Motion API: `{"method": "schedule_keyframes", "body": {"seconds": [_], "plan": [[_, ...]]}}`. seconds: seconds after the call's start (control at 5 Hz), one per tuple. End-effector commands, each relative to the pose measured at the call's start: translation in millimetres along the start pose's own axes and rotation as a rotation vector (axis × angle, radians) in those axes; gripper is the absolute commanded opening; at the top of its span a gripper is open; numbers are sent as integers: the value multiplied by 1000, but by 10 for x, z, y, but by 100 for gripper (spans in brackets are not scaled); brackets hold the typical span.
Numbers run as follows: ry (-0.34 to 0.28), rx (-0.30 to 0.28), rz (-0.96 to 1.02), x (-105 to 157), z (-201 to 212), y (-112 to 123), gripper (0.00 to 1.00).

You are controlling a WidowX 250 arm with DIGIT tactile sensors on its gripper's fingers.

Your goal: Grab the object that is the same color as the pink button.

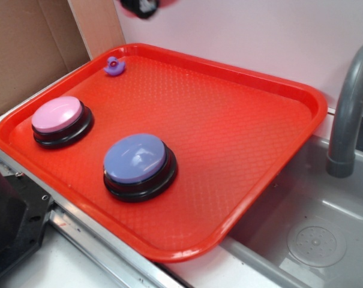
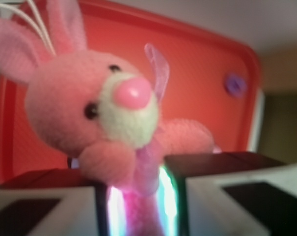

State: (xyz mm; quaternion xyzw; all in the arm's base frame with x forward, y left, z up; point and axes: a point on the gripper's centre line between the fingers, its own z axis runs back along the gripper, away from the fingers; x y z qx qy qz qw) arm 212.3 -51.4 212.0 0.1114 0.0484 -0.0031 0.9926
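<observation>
In the wrist view a pink plush bunny (image 2: 89, 103) with a whitish muzzle, pink nose and long ears fills the frame, held up above the tray. My gripper (image 2: 138, 206) is shut on its lower body, which is squeezed between the two fingers. In the exterior view the gripper (image 1: 142, 6) shows only as a dark shape at the top edge, high over the tray's back rim; the plush itself does not show there. The pink button (image 1: 57, 115), light pink dome on a black base, sits on the tray's left side.
The red tray (image 1: 277, 102) also carries a blue-lavender button (image 1: 135, 158) near its front and a tiny purple duck (image 1: 114, 66) at the back left corner. A grey sink (image 1: 313, 240) with a curved tap (image 1: 348, 114) lies to the right. Cardboard stands behind on the left.
</observation>
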Motion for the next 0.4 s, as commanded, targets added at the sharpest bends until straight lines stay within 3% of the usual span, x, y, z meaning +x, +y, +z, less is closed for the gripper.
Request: {"method": "schedule_keyframes", "body": {"seconds": [0.0,0.2], "plan": [[-99,-133,204,-387,458,197,0],[-45,-140,241,-510,386,271,0]]}}
